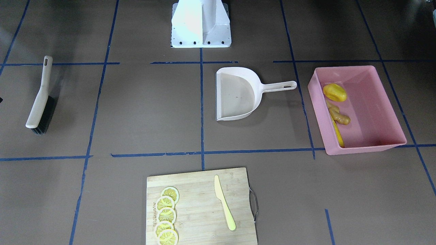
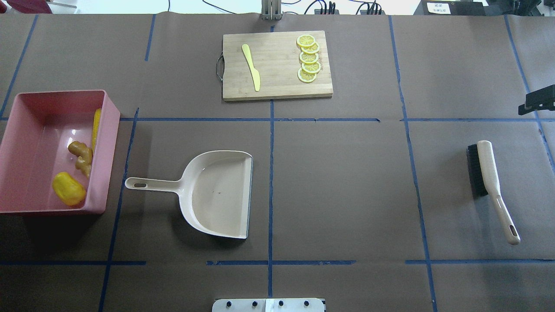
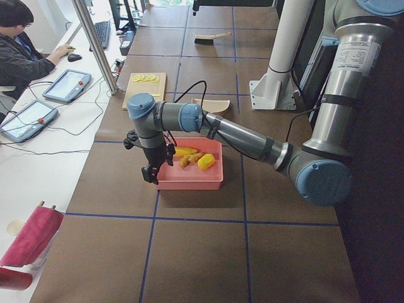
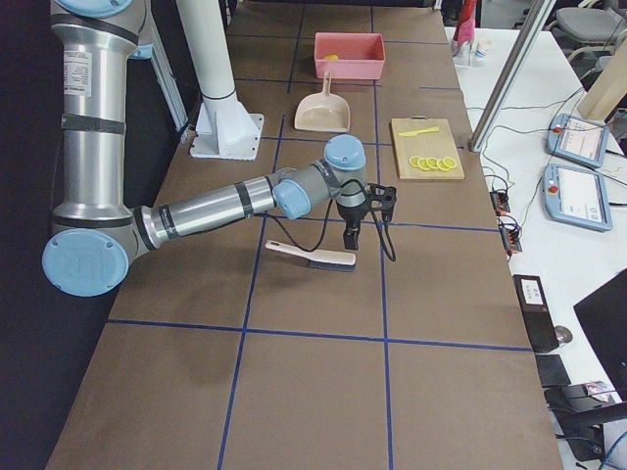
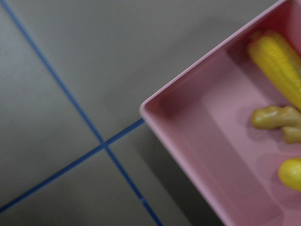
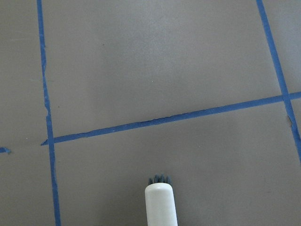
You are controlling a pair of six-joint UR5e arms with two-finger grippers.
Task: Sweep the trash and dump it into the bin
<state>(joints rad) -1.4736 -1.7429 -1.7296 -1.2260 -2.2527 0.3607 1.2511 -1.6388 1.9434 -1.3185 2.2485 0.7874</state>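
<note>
Pink plastic tub (image 2: pixel 30 143) holds yellow corn cob (image 2: pixel 96 125), lumpy yellow piece (image 2: pixel 68 188), tan ginger root (image 2: pixel 81 157).
Only side views show left gripper (image 3: pixel 150 176), right gripper (image 4: pixel 351 241); jaws unreadable.

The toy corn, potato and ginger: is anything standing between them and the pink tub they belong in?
Nothing visible does. The corn cob, the ginger root and the potato-like piece already lie inside the pink tub, along the wall nearest the dustpan, which sits empty on the table beside it.

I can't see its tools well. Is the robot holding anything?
Nothing: the brush and dustpan lie free on the table.
</note>
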